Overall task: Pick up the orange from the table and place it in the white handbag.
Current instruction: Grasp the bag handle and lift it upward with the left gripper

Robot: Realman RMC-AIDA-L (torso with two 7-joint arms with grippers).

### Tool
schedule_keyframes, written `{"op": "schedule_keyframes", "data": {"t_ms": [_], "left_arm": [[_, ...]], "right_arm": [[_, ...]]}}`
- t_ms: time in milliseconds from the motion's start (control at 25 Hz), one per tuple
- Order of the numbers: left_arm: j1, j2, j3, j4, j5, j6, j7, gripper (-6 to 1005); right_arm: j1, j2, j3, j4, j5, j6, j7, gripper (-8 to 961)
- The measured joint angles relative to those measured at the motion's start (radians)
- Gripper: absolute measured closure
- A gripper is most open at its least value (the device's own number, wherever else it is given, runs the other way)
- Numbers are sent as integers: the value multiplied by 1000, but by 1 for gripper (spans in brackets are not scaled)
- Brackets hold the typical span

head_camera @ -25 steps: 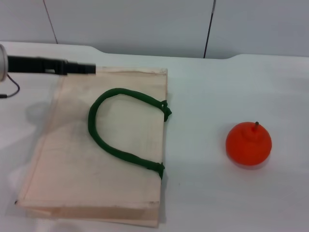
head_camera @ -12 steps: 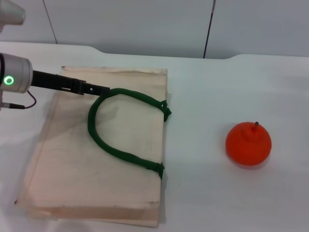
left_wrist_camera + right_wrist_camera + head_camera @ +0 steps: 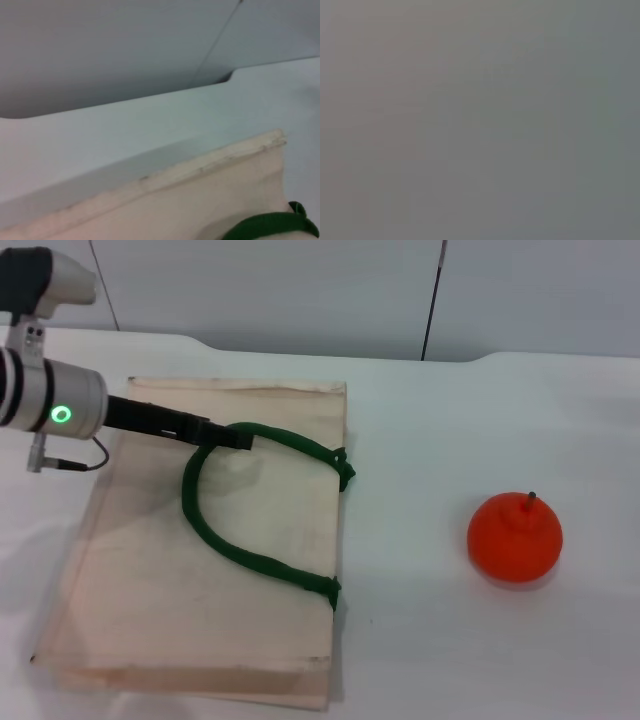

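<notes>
My left arm has come in from the left edge since a second ago: back then my dark fingers reached only the far left corner of the bag, and now my left fingers (image 3: pixel 232 437) sit right at the top of the green handle loop. The grey wrist with its glowing green ring light (image 3: pixel 62 415) is well into view above the bag's left side.

The big flat cream fabric handbag with thick dark green rope handles (image 3: pixel 270 510) lies flat on the plain white counter (image 3: pixel 450 420), where it was. My fingertips look pressed close together, thin and narrow, right against the rope handle (image 3: pixel 205 530) at the crown of its arch. Whether they pinch the rope or merely touch it, I cannot tell from the head view. My left wrist view shows only the bag's far hem (image 3: pixel 200 165), a bit of green rope (image 3: pixel 272 225) and the counter's back edge.

The small round bright orange fruit with a tiny dark stem (image 3: pixel 515 537) sits alone on the counter, well to the right of the bag, untouched and unmoved.

My right arm is out of the head view; its wrist camera gives only flat grey.
</notes>
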Motion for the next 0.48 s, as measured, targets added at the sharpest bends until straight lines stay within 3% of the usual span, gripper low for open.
{"op": "schedule_keyframes", "data": {"t_ms": [480], "left_arm": [[-10, -10, 0, 10, 40, -51, -3, 242]], "right_arm": [[21, -1, -8, 10, -2, -62, 8, 84]]}}
